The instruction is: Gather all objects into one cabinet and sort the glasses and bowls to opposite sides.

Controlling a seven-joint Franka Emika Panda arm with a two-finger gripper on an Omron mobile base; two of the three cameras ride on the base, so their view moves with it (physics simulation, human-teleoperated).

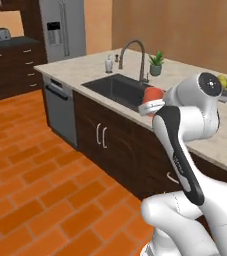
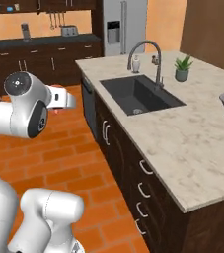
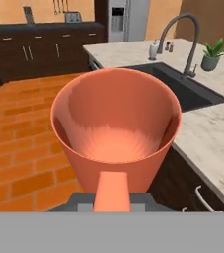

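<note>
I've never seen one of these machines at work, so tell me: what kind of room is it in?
A kitchen, computer-rendered by the look of it. An island counter holds a dark sink with a tall curved faucet, and a steel fridge stands at the back beside dark wood cabinets.

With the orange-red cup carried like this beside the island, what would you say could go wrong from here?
1. The gripper holds the orange-red cup by its handle only, so it might slip or tilt if the arm swings fast.
2. The cup is carried close to the island counter; a wide swing might knock it on the edge.
</note>
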